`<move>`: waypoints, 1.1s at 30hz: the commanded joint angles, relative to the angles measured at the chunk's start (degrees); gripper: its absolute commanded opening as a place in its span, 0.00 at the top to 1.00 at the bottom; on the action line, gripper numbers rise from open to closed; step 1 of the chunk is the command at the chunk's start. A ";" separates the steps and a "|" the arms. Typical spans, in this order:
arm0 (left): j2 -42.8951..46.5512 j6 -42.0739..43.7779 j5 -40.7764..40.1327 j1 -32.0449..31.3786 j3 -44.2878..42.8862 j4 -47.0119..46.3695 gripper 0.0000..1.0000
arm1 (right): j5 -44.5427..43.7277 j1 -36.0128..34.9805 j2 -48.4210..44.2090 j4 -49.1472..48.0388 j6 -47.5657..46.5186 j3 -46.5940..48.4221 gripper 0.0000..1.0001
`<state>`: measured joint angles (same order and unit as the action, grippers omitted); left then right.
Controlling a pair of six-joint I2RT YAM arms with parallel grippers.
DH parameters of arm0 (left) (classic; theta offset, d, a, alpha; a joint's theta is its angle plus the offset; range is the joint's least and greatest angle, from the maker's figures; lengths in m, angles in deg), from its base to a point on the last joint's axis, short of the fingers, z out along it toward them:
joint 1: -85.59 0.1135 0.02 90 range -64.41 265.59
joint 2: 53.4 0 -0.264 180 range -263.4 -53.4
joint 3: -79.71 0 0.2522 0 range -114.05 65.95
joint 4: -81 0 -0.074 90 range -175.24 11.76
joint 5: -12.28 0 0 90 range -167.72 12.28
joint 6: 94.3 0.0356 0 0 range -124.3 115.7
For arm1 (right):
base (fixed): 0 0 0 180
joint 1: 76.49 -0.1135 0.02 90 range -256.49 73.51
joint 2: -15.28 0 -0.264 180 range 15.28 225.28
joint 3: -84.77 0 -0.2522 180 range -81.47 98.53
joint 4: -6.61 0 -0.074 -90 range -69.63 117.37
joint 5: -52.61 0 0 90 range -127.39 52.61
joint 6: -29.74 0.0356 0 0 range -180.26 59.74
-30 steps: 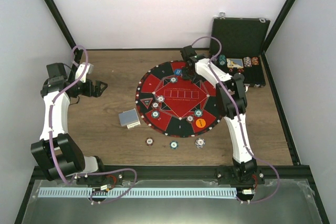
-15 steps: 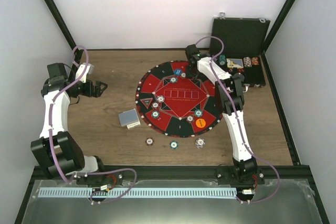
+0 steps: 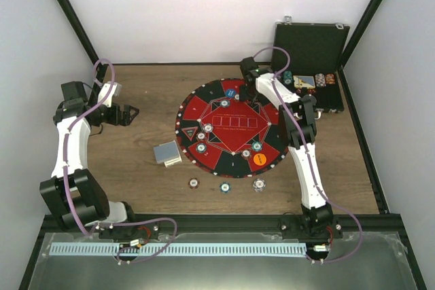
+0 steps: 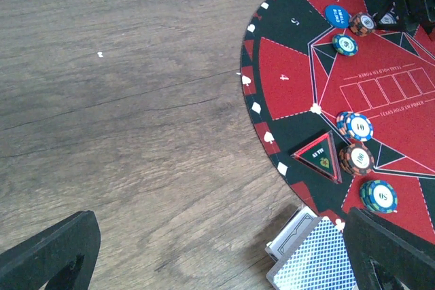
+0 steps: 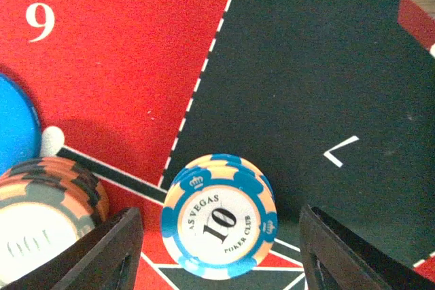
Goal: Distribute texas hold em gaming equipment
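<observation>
At the far edge of the round red-and-black mat (image 3: 204,110), my right fingers (image 3: 246,87) hang low over the felt. They are spread apart, and a cream-and-blue chip marked 10 (image 5: 219,224) lies flat between them, clear of both in the wrist view. Just left of that chip sits a short stack of orange-and-black chips (image 5: 41,202), with the blue button (image 5: 12,130) further left, all on the mat.

My left fingers (image 3: 131,112) hover over the bare table (image 3: 136,168) well left of the mat, parted wide and holding nothing.

The black triangular marker (image 4: 318,155) lies at the mat's left rim, with three striped chips (image 4: 357,125) in a line just beside it. The orange button (image 3: 259,159) is on the mat's near right.

The deck of cards (image 3: 166,153), grey-blue backs up, rests on the table at the mat's near-left edge. It touches the mat or very nearly does; the views are too coarse to say.

Three loose chips (image 3: 225,187) lie in a row on the table just near of the mat.

The black case (image 3: 309,45) stands with its lid raised at the far right corner, with rows of chips (image 3: 323,81) stored inside it.
</observation>
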<state>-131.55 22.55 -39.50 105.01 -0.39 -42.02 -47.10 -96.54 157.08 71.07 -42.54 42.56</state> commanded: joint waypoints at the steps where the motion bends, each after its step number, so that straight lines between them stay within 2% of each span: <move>1: 0.41 0.33 1.07 0.37 -1.37 0.14 0.00 | -0.71 0.27 -5.32 1.85 -0.10 2.17 0.35; 4: 0.77 0.22 1.18 0.36 -1.22 0.33 0.00 | -0.82 0.20 -9.87 2.35 0.68 -0.67 0.35; 6: 0.96 0.20 1.13 0.36 -1.11 0.33 0.00 | -0.34 -0.01 -14.48 1.70 1.40 -7.14 0.35; 12: 1.05 0.30 0.92 0.36 -1.29 1.08 0.00 | -0.05 -4.93 -36.84 -7.10 4.58 -37.01 0.34; 17: 1.63 0.29 0.99 0.36 -0.89 1.27 0.00 | -0.83 -12.75 -53.70 -8.14 11.58 -59.78 0.27; 21: 1.77 0.30 0.97 0.36 -0.50 1.22 0.00 | 0.39 -19.79 -64.34 -6.58 20.14 -72.52 0.26; 26: 1.99 0.17 0.79 0.36 0.21 1.05 0.00 | 1.54 -27.33 -69.33 -4.41 28.26 -79.14 0.24; 33: 2.55 0.05 0.87 0.36 0.38 1.03 0.00 | 1.02 -31.53 -66.34 -3.41 31.65 -80.98 0.23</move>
<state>-130.90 22.50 -39.48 105.07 -0.35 -40.99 -45.33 -126.46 89.28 66.87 -15.53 -38.25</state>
